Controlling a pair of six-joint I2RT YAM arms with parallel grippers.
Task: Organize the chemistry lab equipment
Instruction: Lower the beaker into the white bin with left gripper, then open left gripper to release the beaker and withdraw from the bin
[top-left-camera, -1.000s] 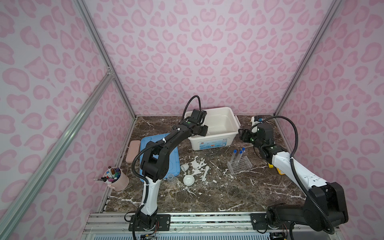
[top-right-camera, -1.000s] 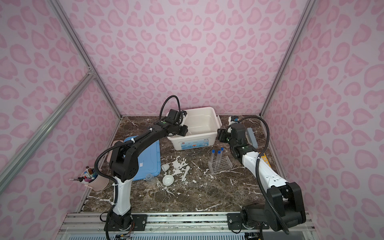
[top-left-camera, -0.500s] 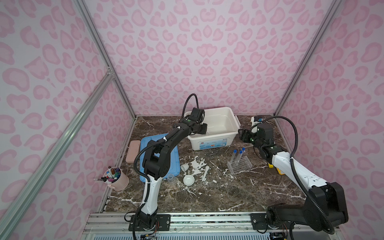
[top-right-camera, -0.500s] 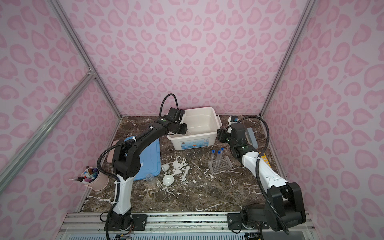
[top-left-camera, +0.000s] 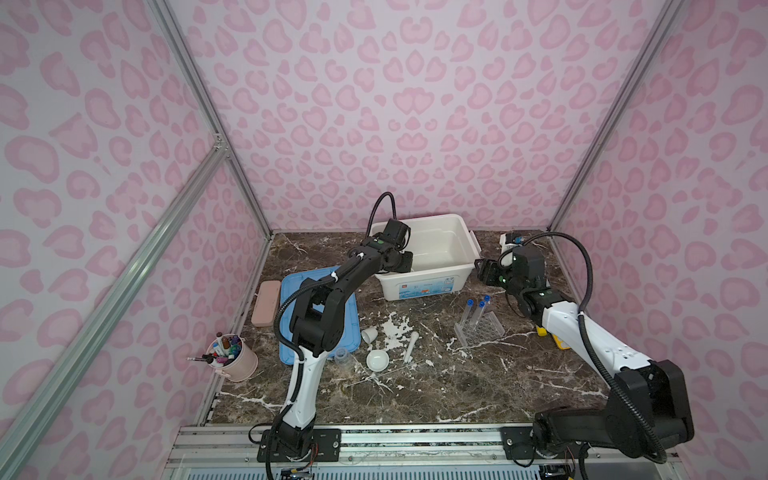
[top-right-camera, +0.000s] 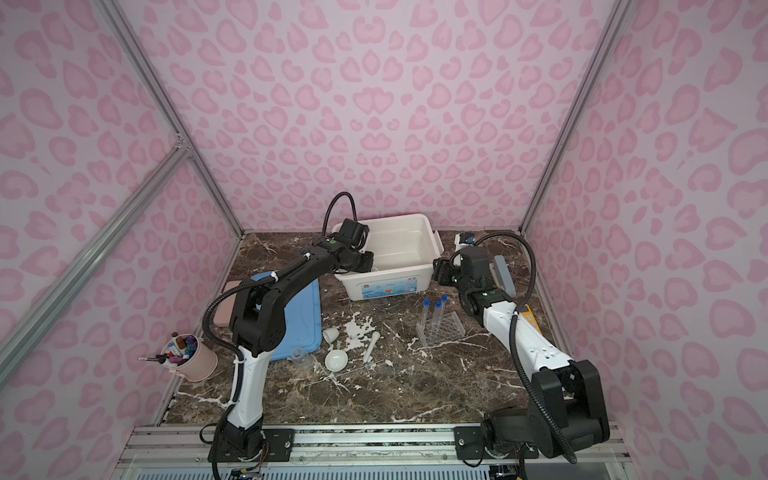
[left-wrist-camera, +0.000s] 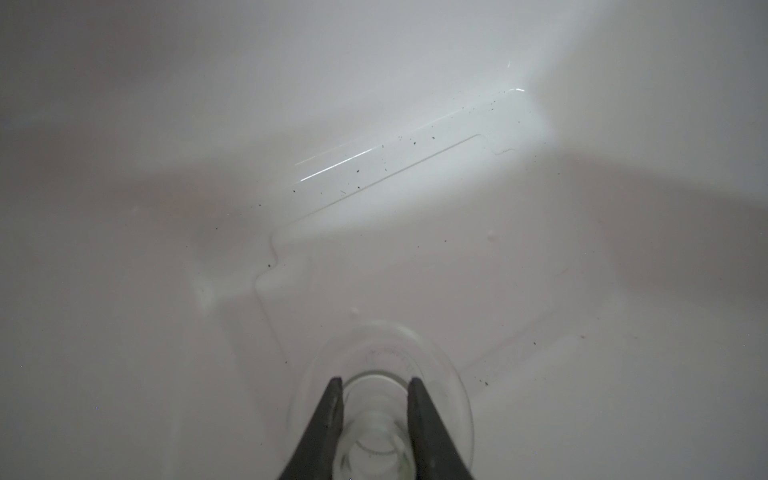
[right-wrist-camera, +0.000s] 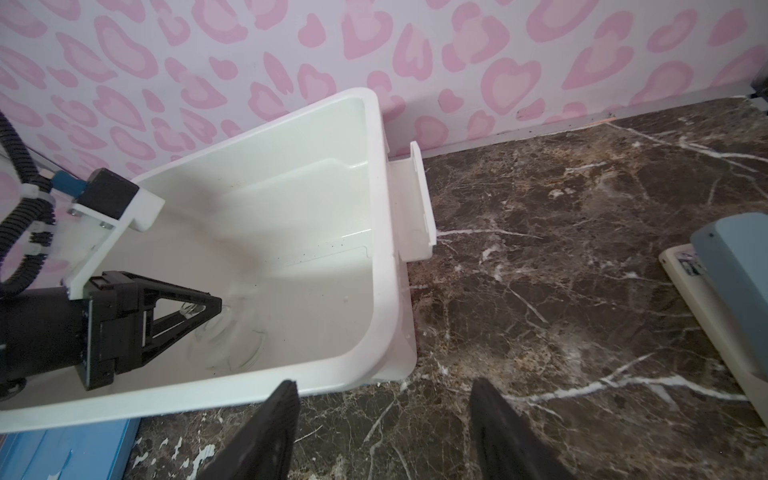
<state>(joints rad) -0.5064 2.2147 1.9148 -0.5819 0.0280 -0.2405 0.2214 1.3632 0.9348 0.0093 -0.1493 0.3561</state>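
Brown marbled tabletop (top-left-camera: 457, 395), ringed by pink-spotted walls (top-left-camera: 415, 104), carries a clear rack (top-left-camera: 482, 330).

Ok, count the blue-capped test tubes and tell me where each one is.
3 clear blue-capped test tubes, all standing in the clear plastic rack: the left tube, the middle tube, the right tube. None seems hidden.

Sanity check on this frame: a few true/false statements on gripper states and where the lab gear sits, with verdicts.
1. The left gripper grips the flask inside the white bin. True.
2. Three test tubes stand in the rack. True.
3. The right gripper holds a test tube. False: it is open and empty, beside the bin.
4. The pestle lies in the bin. False: it lies on the table, beside the white dish.
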